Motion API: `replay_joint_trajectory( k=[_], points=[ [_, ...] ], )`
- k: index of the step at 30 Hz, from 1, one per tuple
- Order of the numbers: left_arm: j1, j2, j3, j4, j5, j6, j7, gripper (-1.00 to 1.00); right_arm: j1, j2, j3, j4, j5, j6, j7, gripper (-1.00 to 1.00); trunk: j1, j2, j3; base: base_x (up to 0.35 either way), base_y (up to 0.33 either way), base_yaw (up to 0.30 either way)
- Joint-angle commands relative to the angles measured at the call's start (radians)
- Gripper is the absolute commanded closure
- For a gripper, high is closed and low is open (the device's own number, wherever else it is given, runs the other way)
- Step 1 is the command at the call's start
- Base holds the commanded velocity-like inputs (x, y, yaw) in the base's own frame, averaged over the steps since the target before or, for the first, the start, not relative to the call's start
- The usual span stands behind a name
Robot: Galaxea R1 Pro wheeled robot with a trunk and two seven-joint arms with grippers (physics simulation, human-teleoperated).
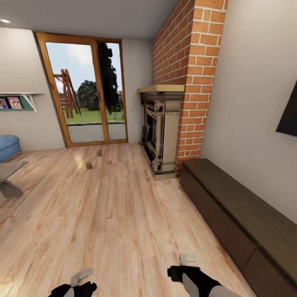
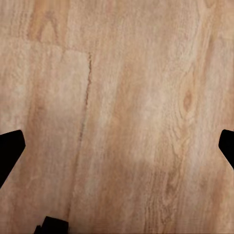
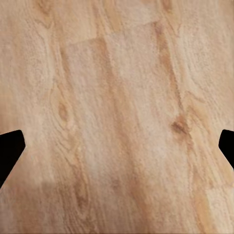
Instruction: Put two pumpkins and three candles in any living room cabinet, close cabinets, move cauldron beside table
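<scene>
Candles (image 1: 88,165) (image 1: 99,152): two stubby cylinders, plank floor (image 1: 103,214) | cabinet (image 1: 243,218): dark wood | both claws spread

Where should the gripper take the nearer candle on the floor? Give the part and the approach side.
Probably its round side wall, coming straight down from above: the nearer candle looks like a short stub on the bare wooden floor, with open space all round. It is too small here to tell upright from tipped. Either open gripper, left or right, could serve.
</scene>
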Motion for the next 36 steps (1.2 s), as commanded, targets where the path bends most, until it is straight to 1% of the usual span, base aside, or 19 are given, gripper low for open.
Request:
replay_joint_trajectory(
  k=[1,4,7,19,36],
  points=[
    [0.000,0.000,0.006,-0.002,0.004,0.007,0.000,-1.00,0.000,-0.001,0.009,-0.002,-0.009,0.006,-0.007,-1.00,0.000,0.000,-0.001,0.268,0.210,0.247],
    [0.000,-0.001,0.006,-0.001,0.004,0.007,0.000,-1.00,0.000,-0.001,0.009,-0.002,-0.009,0.006,-0.007,-1.00,0.000,0.000,-0.001,0.268,0.206,0.242],
    [0.000,-0.002,0.006,-0.001,0.004,0.007,0.000,-1.00,0.000,-0.001,0.009,-0.002,-0.009,0.006,-0.007,-1.00,0.000,0.000,-0.001,0.268,0.204,0.084],
    [0.000,-0.005,0.006,-0.001,0.002,0.001,0.000,-1.00,0.000,0.000,0.008,-0.002,-0.009,0.005,-0.007,-1.00,0.000,0.000,-0.001,0.272,0.180,0.007],
    [0.000,-0.005,0.006,-0.001,0.002,-0.004,0.000,-1.00,0.000,-0.001,0.009,-0.002,-0.009,0.005,-0.007,-1.00,0.000,0.000,-0.001,0.289,0.138,0.000]
  ],
)
